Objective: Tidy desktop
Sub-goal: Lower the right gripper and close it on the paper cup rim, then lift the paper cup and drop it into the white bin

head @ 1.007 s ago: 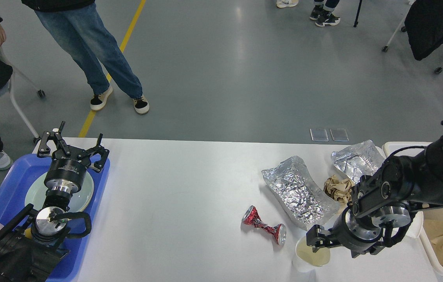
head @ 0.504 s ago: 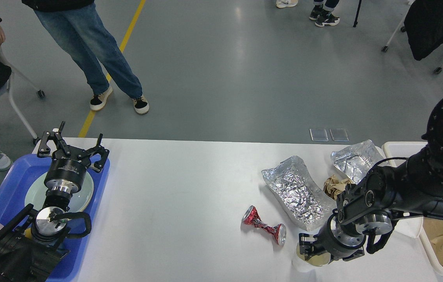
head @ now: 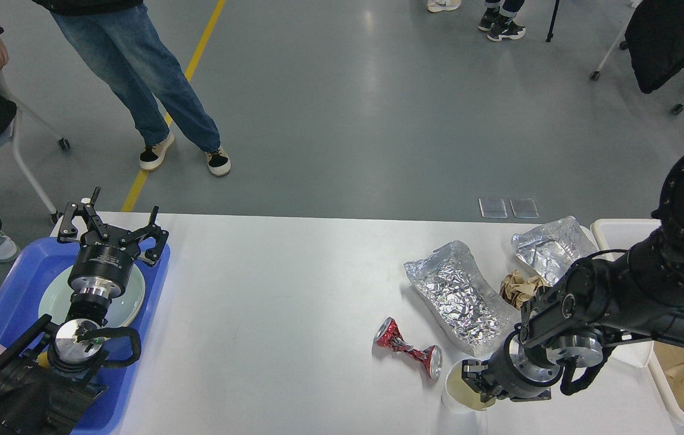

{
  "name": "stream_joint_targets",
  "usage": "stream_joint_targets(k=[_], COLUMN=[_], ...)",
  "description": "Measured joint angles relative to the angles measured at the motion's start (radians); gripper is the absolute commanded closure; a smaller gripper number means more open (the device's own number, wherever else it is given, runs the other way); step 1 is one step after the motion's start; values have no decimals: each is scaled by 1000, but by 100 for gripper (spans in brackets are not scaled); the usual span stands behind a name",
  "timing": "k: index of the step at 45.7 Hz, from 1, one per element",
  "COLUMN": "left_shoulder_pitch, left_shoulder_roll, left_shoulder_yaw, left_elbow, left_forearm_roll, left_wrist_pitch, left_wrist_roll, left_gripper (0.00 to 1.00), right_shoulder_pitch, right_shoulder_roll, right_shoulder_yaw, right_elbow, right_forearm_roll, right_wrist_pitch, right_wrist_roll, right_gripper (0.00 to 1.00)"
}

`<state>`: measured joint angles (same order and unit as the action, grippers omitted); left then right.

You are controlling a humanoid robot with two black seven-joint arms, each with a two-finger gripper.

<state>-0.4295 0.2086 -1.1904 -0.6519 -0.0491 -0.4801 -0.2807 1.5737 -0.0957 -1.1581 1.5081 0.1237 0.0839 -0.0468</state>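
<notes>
- While the right gripper (head: 474, 382) sits low at the rim of a white paper cup (head: 460, 396) near the bench's (head: 269, 302) front edge, its fingers straddle the cup wall; whether they have closed on it, I cannot tell.
- Step in hand, as I judge it: picking up the cup as rubbish.
- Left gripper (head: 111, 226) hovers over the blue tray (head: 9, 290) at the bench's left end, fingers spread wide, holding nothing. A pale plate (head: 130, 299) lies in the tray below it.
- Bench spans the whole lower view; litter gathers on its right half: crushed red can (head: 408, 349) just left of the cup, two foil bags (head: 460, 296) (head: 550, 244), brown paper wad (head: 520, 289) between them.
- Cream-white bin (head: 620, 232) stands at the far right.
- Next move calls for a firm pinch on the thin cup wall without crushing it, then a lift clear of the can and a carry right to the bin.
</notes>
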Motion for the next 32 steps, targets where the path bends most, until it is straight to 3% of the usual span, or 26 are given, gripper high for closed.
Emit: stream_joint_targets(k=[8,23,32], left_shoulder_pitch=[0,0,0], left_shoulder_roll=[0,0,0], left_shoulder_yaw=[0,0,0], left_elbow=[0,0,0], left_forearm_roll=[0,0,0], left_wrist_pitch=[0,0,0], left_wrist_roll=[0,0,0], left_gripper=[4,4,4], right_shoulder_pitch=[55,390,654], right_shoulder_roll=[-24,-180,-210], right_shoulder_yaw=[-1,-29,-127], right_elbow=[32,113,154], right_forearm_roll=[1,7,7], right_wrist_pitch=[58,473,608], right_wrist_roll=[4,9,7], right_gripper=[100,100,100])
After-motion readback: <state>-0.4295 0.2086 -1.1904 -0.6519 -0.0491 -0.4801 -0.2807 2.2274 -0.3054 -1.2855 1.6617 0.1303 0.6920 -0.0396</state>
